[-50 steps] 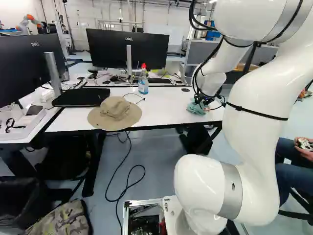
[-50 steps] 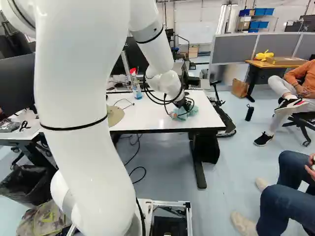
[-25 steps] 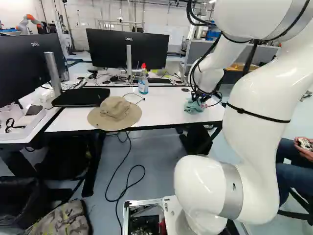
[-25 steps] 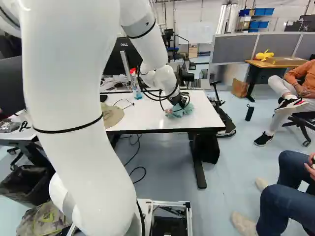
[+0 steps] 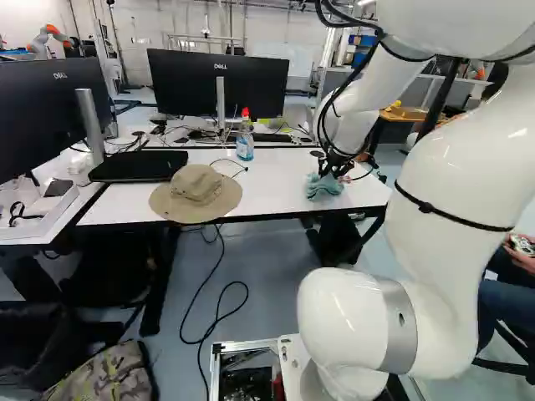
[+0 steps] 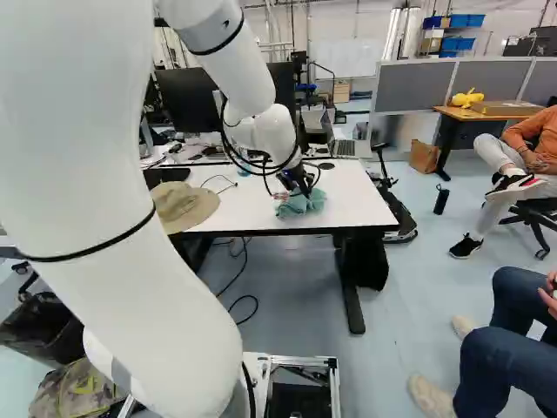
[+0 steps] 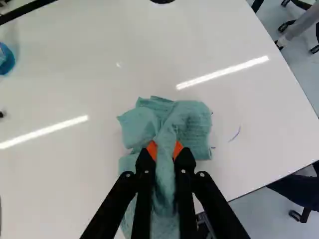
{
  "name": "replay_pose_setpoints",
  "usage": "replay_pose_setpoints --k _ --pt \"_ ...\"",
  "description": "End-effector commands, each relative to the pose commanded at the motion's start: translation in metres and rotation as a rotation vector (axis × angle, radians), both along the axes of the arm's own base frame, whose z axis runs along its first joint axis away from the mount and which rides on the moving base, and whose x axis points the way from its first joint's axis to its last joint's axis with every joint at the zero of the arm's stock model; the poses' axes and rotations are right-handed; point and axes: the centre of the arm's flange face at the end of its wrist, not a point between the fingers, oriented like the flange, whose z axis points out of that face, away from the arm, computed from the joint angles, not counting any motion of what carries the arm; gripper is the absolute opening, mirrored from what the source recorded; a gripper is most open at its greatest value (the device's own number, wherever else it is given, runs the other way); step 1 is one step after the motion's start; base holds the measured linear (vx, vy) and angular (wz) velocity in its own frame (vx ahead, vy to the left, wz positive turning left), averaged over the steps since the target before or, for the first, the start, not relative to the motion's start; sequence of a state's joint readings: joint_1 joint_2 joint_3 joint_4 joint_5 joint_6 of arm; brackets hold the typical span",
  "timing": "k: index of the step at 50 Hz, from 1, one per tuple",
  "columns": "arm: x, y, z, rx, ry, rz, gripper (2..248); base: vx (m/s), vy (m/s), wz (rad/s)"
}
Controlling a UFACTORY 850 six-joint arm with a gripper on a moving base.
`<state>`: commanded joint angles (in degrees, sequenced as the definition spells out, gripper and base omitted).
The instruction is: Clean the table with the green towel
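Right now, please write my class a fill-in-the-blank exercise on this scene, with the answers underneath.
The gripper is shut on a green ____.
Its pads are coloured ____.
At the near edge of the table lies a tan, wide-brimmed ____.
The liquid in the bottle is ____.

Missing words: towel; orange; hat; blue.

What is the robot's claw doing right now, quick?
Gripper: closed on the green towel, a fold pinched between its two orange pads.
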<state>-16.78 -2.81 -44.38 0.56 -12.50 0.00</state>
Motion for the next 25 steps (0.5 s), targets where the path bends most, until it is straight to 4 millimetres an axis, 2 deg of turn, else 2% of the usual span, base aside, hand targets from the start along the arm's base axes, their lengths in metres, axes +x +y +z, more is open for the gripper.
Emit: replay_pose_setpoints --k 13,25 --pt "-0.033 0.019 0.012 0.016 0.053 0.022 53 0.000 0.000 0.000" --pt "-0.035 0.020 0.014 0.018 0.060 0.023 53 0.000 0.000 0.000"
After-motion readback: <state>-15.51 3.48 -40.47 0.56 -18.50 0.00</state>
